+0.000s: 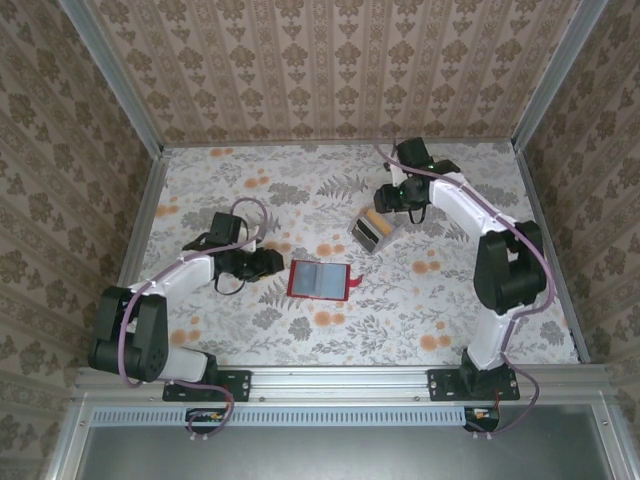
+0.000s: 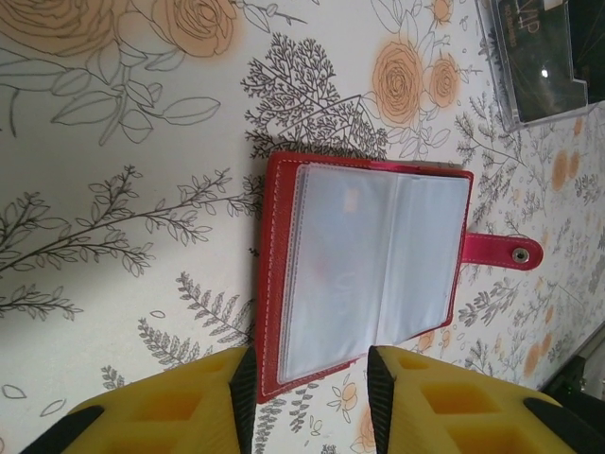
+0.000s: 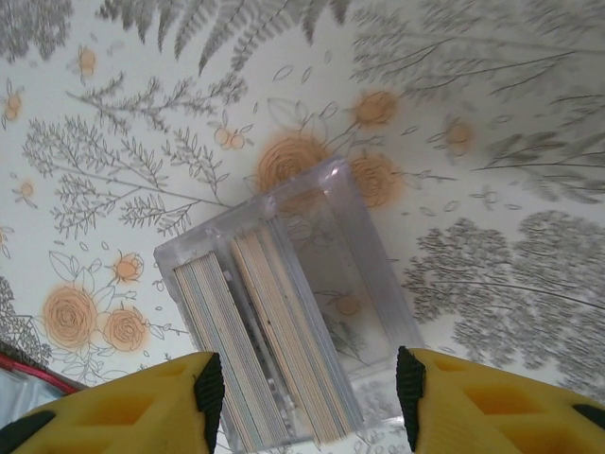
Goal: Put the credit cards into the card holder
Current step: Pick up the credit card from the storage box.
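- The small red bifold card holder [image 1: 320, 280] lies open and flat about mid-table on the flowered tablecloth [image 1: 250, 330]. Its greyish clear pockets [image 2: 378, 265] face up and its red tab strap [image 2: 501, 252] points to the right.
- The thin credit cards [image 3: 248, 355], grey and tan at the edges, stand on edge in two packs inside a clear plastic box [image 1: 373, 232]. The box sits just far-right of the holder, apart from it.
- My left gripper [image 2: 312, 367] sits low at the holder's left end with its jaws partly apart. The yellow pads do not touch the red cover.
- My right gripper [image 3: 309, 371] hovers over the box with its jaws partly open and nothing between them.
- I judge the step in hand to be drawing one card from the box. No card looks to be in the pockets yet.
- To do it well, I'd line the right jaws across the thickness of a single outer card, come down slowly and pinch only its top edge. The cards are packed tight, so neighbours may ride up with it.
- The box looks light and could tip or slide, so I'd pull straight along the card's plane.
- I'd use the left jaws to pin the holder's left end so it cannot skate when a card is pushed into a pocket.
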Motion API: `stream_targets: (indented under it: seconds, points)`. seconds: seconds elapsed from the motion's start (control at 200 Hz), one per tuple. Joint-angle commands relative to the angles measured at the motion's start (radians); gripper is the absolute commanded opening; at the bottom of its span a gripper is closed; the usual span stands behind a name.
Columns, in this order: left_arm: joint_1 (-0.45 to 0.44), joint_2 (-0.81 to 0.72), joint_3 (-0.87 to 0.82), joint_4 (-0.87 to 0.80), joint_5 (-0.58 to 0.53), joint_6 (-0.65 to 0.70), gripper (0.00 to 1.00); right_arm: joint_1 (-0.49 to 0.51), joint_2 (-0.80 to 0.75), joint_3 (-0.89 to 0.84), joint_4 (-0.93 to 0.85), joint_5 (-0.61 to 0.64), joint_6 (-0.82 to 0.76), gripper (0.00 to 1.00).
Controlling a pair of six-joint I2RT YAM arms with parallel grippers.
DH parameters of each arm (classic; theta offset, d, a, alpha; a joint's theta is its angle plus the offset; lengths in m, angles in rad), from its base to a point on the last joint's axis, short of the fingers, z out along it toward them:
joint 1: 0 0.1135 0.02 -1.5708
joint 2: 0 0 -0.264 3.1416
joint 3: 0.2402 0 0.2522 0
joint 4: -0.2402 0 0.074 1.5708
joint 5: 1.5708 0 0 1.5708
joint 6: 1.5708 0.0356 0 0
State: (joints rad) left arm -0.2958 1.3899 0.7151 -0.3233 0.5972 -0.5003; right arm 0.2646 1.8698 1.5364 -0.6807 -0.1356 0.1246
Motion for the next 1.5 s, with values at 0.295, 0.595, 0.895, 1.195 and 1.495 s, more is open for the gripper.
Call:
stream_targets:
  seconds: [0.295, 0.595, 0.895, 1.195, 1.495]
  points:
    - [-0.009, 0.000, 0.036, -0.042, -0.006, 0.011, 0.39, 0.006, 0.148, 0.111, -0.138, -0.090, -0.102, 0.57]
    - [-0.022, 0.010, 0.031, -0.024, -0.004, -0.001, 0.39, 0.006, 0.177, 0.117, -0.180, -0.168, -0.133, 0.58]
    - [-0.040, 0.021, 0.027, 0.007, 0.003, -0.021, 0.39, -0.002, 0.132, 0.095, -0.139, -0.353, -0.095, 0.56]
    - [-0.051, 0.025, 0.014, 0.030, 0.003, -0.039, 0.39, -0.035, 0.136, 0.076, -0.099, -0.471, -0.054, 0.50]
    - [-0.061, 0.035, 0.013, 0.038, 0.001, -0.044, 0.39, -0.037, 0.141, 0.065, -0.104, -0.456, -0.051, 0.32]
